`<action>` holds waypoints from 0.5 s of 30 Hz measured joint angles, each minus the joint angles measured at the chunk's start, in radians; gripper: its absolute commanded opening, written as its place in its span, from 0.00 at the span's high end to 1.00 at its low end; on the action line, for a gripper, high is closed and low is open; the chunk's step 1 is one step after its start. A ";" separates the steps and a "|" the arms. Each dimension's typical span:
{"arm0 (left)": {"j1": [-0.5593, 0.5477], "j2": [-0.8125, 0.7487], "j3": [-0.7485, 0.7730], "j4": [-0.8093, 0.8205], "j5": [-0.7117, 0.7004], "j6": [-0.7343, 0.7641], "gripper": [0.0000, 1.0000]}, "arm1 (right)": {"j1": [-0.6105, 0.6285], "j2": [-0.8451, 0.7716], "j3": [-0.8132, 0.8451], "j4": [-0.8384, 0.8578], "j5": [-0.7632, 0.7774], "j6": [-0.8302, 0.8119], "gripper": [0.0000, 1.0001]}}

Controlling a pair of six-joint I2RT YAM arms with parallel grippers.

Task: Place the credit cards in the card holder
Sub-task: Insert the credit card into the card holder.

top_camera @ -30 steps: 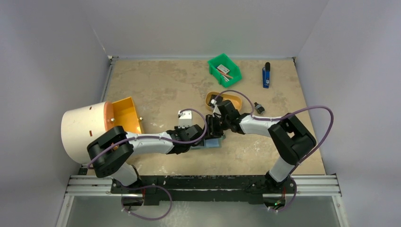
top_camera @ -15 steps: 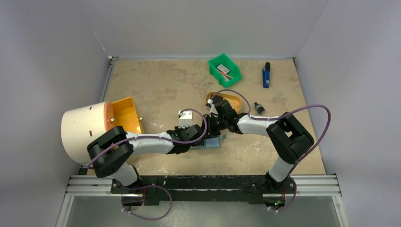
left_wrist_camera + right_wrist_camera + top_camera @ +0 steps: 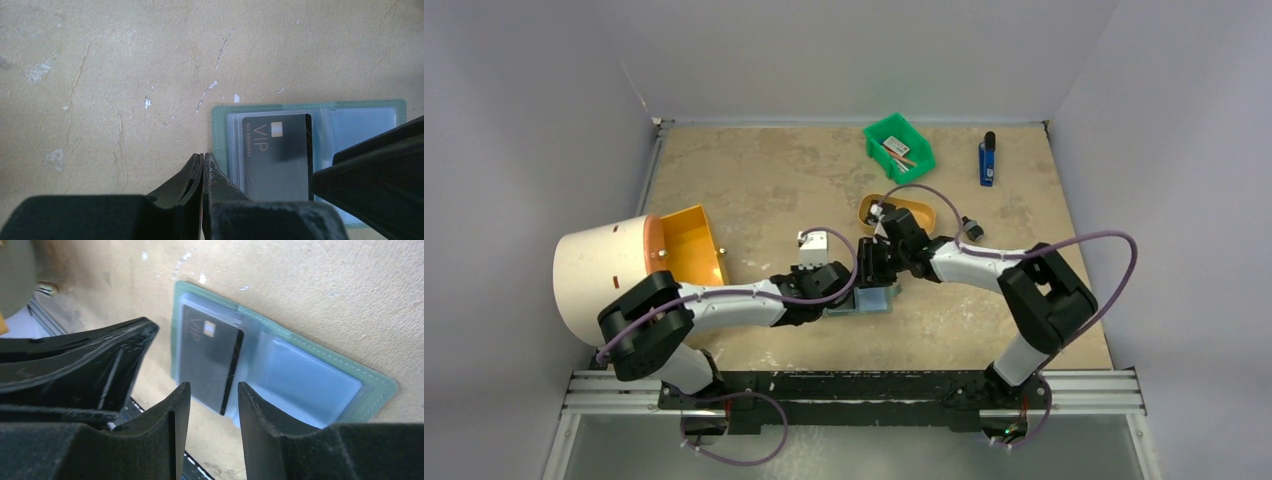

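The card holder (image 3: pixel 220 130) lies open and flat on the table, grey-green with pale blue sleeves (image 3: pixel 310 375). One black credit card (image 3: pixel 277 160) marked VIP sits in its left sleeve, its right edge (image 3: pixel 231 371) showing bare black. My left gripper (image 3: pixel 204 156) is shut with nothing in it, its tips at the holder's left border. My right gripper (image 3: pixel 214 386) hangs open just over the card's near edge, nothing between its fingers. In the top view the left gripper (image 3: pixel 839 295) and right gripper (image 3: pixel 871 275) meet over the holder (image 3: pixel 879 300).
A tan oval tray (image 3: pixel 904 210) and a small black knob (image 3: pixel 971 228) lie just behind the right arm. A green bin (image 3: pixel 899 147) and a blue object (image 3: pixel 988 160) sit at the back. A white drum with an orange inside (image 3: pixel 614 275) stands at the left.
The right wrist has shifted a little over the holder and its cable has swung out to the right. The left forearm has shifted slightly. Holder and card lie where they were.
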 measured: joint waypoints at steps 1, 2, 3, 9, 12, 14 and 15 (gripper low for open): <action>0.000 0.003 0.000 0.000 0.000 0.000 1.00 | 0.000 0.021 0.002 0.000 -0.001 0.000 0.57; 0.000 0.006 0.000 0.000 0.000 0.000 1.00 | 0.000 0.041 0.006 0.000 -0.002 0.000 0.57; 0.000 0.009 0.000 0.000 0.001 0.000 1.00 | 0.000 0.055 0.008 0.000 -0.003 0.000 0.57; 0.000 0.026 0.000 0.001 0.002 0.000 1.00 | 0.002 0.089 0.029 0.002 -0.027 -0.002 0.58; 0.000 0.039 0.000 0.002 0.008 0.001 1.00 | 0.005 0.100 0.047 0.002 -0.032 -0.009 0.58; 0.000 0.047 0.000 0.003 0.010 0.001 1.00 | 0.008 0.105 0.055 0.002 -0.034 -0.014 0.59; 0.000 0.050 0.000 0.003 0.012 0.001 1.00 | 0.009 0.107 0.060 0.001 -0.035 -0.016 0.59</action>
